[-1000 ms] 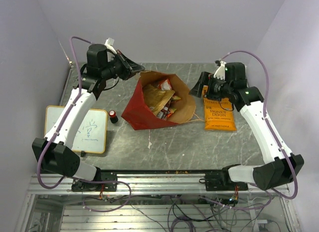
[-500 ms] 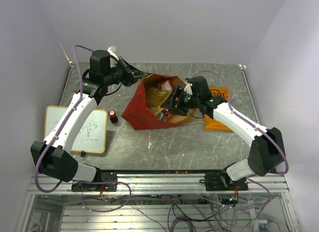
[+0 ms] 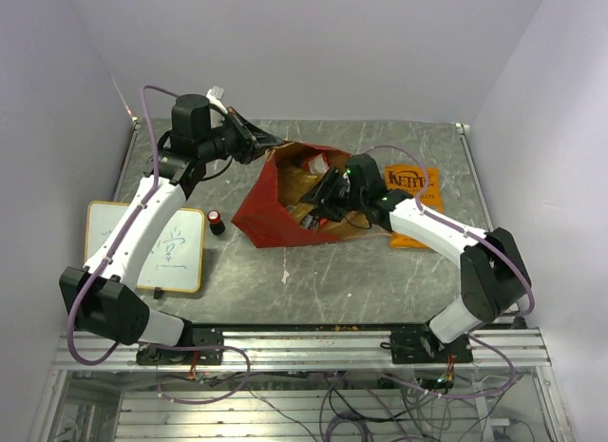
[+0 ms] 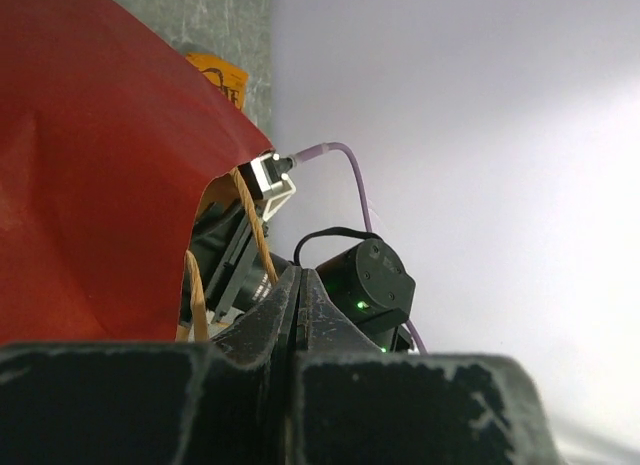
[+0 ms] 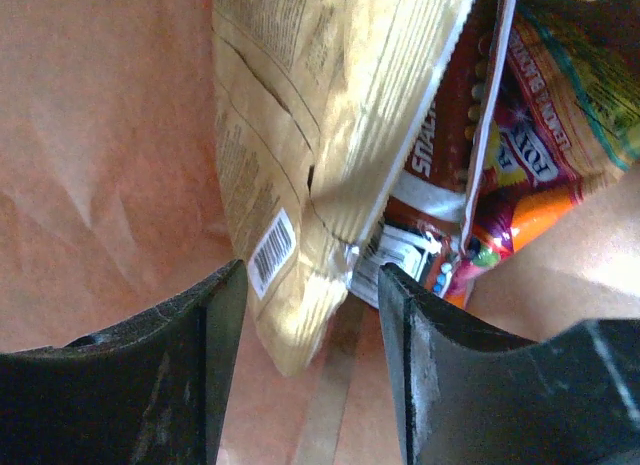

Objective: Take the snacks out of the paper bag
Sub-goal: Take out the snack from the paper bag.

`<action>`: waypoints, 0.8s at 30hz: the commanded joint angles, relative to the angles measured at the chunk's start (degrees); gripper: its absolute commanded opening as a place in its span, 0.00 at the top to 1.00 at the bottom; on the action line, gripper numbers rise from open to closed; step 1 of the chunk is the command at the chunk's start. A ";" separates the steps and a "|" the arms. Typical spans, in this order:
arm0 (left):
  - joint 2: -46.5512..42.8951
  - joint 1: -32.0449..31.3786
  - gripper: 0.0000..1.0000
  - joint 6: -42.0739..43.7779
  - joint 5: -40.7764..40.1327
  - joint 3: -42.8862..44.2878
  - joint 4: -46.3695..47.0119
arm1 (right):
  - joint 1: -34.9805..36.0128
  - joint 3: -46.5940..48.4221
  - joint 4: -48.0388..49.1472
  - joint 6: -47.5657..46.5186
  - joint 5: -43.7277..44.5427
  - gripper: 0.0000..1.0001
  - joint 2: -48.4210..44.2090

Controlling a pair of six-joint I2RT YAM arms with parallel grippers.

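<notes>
Right gripper (image 5: 312, 305): inside paper bag (image 3: 261, 209), jaws spread astride gold packet (image 5: 300, 135) corner, not yet nipping. Step: grasping; next, close and withdraw. Orange chip bag (image 3: 418, 183): out, on table (image 3: 380, 271). Left gripper (image 3: 255, 140): jaws pressed together on bag's far rim

Top view: soft, even overhead light, sharp, with faint shadows beneath the arms on the table (image 3: 380, 271). Left wrist view: left fingers (image 4: 150, 405) at 6 o'clock dark and blurred, paper bag (image 4: 90, 185) in shade, wall (image 4: 480, 135) bright at 3 o'clock. Right wrist view: warm cast, glare on the tan packet (image 5: 320, 135), right fingers (image 5: 150, 385) out of focus at 6 o'clock.
</notes>
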 commanded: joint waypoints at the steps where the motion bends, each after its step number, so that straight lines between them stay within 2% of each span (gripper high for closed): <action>1: -0.37 -0.33 0.93 1.86 2.64 2.69 -1.35 | 0.08 -0.65 6.85 3.88 1.69 0.46 2.65; 5: -1.14 -0.33 0.93 1.06 2.65 1.28 -0.10 | 0.46 1.33 7.52 4.33 2.42 0.52 4.88; 9: -0.65 -0.33 0.93 1.69 2.54 2.20 -0.74 | 0.58 2.31 4.83 4.58 5.04 0.63 4.78; 10: -0.49 -0.33 0.93 1.83 2.64 2.52 -0.85 | 0.56 1.93 4.80 4.80 6.04 0.68 4.34; 12: -0.17 -0.32 0.93 2.12 2.85 2.99 -1.07 | 0.63 1.02 5.24 5.46 6.76 0.89 3.63; 14: -0.07 -0.33 0.93 2.68 2.80 3.41 -1.52 | 0.65 1.34 5.15 5.09 7.05 0.98 2.77; 19: -0.43 -0.33 0.93 4.10 2.28 3.47 -2.62 | 0.67 5.38 1.64 0.81 5.26 1.00 1.40; 24: -1.42 -0.30 0.93 6.04 0.31 3.29 -4.19 | 0.67 6.32 1.61 1.45 2.83 1.00 -1.30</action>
